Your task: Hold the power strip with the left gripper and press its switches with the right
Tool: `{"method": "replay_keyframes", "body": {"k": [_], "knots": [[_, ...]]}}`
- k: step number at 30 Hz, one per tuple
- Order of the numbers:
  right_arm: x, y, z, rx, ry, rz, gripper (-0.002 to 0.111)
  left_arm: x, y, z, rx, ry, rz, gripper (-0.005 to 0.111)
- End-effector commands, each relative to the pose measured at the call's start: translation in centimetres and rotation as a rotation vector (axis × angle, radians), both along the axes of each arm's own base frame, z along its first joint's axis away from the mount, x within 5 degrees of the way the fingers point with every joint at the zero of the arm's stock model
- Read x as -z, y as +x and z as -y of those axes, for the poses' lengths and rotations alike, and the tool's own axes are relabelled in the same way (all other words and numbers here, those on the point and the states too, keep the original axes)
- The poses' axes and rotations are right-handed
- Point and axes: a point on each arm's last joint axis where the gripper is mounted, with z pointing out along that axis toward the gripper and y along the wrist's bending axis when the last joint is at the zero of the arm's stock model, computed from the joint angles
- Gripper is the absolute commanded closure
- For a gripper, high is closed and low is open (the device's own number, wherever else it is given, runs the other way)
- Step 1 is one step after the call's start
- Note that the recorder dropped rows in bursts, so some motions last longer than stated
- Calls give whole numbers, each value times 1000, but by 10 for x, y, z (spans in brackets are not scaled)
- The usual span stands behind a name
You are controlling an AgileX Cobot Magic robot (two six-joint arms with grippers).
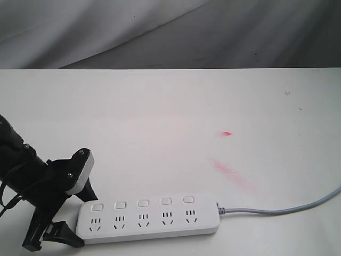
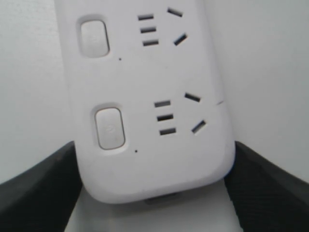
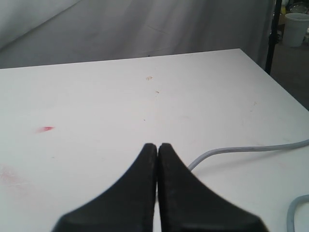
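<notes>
The white power strip [image 1: 149,216] lies flat near the table's front edge, its grey cord [image 1: 277,209] running off to the right. Its five switches [image 1: 143,203] form a row above the sockets. My left gripper [image 1: 81,218] straddles the strip's left end, one black finger behind it and one in front. In the left wrist view both fingers [image 2: 48,183] press the sides of the power strip [image 2: 149,96], beside the end switch [image 2: 110,128]. My right gripper [image 3: 157,145] is shut and empty above bare table, with the cord [image 3: 227,151] just beyond it. It is out of the exterior view.
Red smears [image 1: 229,170] and a small red mark [image 1: 227,133] stain the white table [image 1: 160,106] behind the strip. A grey curtain hangs behind the far edge. Off the table's corner stand a dark pole [image 3: 274,34] and a white bucket [image 3: 295,29].
</notes>
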Motion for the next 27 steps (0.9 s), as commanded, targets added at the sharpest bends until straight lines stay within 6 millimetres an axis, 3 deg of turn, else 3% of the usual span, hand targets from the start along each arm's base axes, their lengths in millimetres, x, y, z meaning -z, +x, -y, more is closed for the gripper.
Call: {"method": "replay_keyframes", "body": {"k": [1,17,20,24,27], "knots": [[0,0,1,9,-16,5,108,2,-1,-1,15,22,10,64],[0,0,1,9,-16,5,108,2,-1,-1,22,20,5,64],[0,0,1,9,-16,5,108,3,-2,-2,40,32,7,49],[0,0,1,9,-16,5,108,3,-1,-2,37,37,13,2],[0,0,1,9,-13,6,108,2,-2,-2,39,37,13,2]]}}
